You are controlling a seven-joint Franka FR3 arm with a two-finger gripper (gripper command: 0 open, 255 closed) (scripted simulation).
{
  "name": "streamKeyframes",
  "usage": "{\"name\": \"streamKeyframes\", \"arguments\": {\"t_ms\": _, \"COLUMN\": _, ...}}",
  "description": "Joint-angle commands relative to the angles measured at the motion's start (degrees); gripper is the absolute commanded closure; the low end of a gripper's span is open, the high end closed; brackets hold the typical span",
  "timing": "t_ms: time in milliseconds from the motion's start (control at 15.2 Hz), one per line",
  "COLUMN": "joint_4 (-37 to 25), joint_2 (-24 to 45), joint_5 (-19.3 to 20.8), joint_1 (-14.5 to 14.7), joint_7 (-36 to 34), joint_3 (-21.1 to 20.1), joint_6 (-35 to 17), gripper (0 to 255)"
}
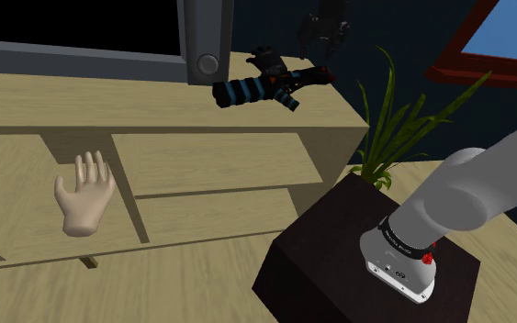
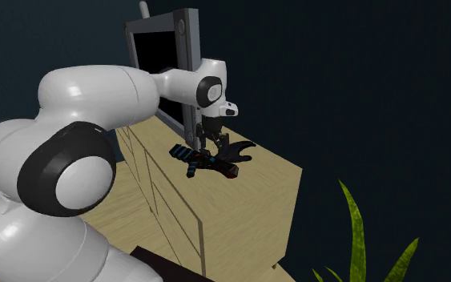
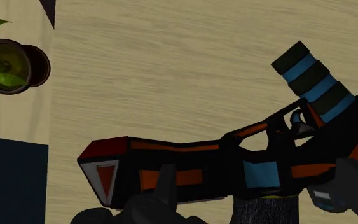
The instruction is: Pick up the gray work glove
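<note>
The gripper's black fingers (image 3: 165, 188) stand spread, nothing between them, close above the black toy gun with blue and orange bands. It lies flat on the pale wooden dresser top (image 1: 155, 92), at about two o'clock from the pale hand model (image 1: 84, 194). This looks like the final approach. Next, I judge, comes a short sideways move over to the plain dark glove beside the toy gun, then a close.

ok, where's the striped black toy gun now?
Striped black toy gun: shoulder view's upper middle, at the wooden cabinet top, right of the monitor's corner, just under the gripper.
</note>
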State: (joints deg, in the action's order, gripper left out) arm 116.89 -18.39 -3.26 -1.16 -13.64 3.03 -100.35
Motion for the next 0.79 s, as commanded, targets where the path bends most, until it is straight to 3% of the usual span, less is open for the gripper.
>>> {"name": "streamKeyframes", "arguments": {"t_ms": 0, "joint_4": -3.7, "joint_2": 4.5, "joint_5": -1.0, "joint_1": -0.2, "joint_7": -1.3, "joint_3": 0.3, "joint_6": -1.1, "gripper": 0}}
{"name": "streamKeyframes", "arguments": {"t_ms": 726, "joint_4": -30.5, "joint_2": 28.9, "joint_5": -7.3, "joint_1": -2.6, "joint_7": -7.2, "joint_3": 2.7, "joint_6": -0.4, "gripper": 0}}
